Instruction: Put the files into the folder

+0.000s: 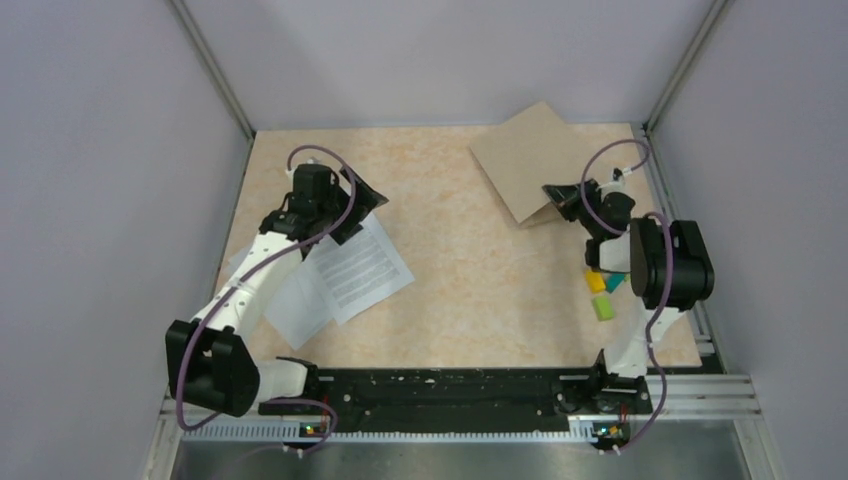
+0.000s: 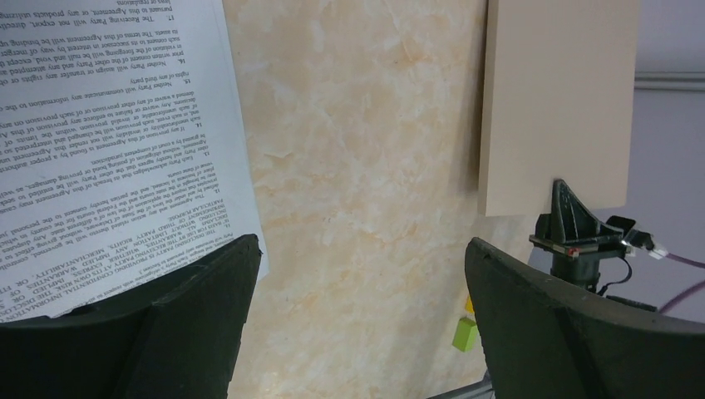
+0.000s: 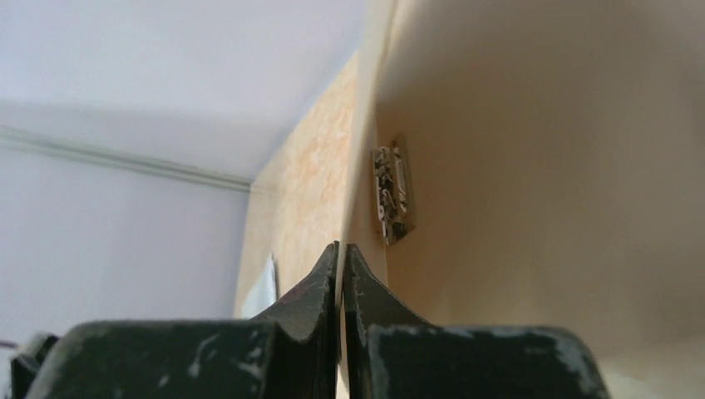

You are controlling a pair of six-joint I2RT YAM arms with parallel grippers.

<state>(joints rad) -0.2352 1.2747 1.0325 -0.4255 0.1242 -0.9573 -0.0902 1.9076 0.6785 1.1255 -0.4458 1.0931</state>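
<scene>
Pinching the raised cover edge of the brown folder at the far right of the surface, the right tool is clamped tight. The left tool gapes wide above the papers lying on the left side, well apart from the folder.

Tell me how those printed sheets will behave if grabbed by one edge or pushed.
The printed sheets look thin, so they will probably droop if pinched at one edge. They lie loosely fanned, so they may slide apart. On the smooth tabletop they likely skid when pushed.
</scene>
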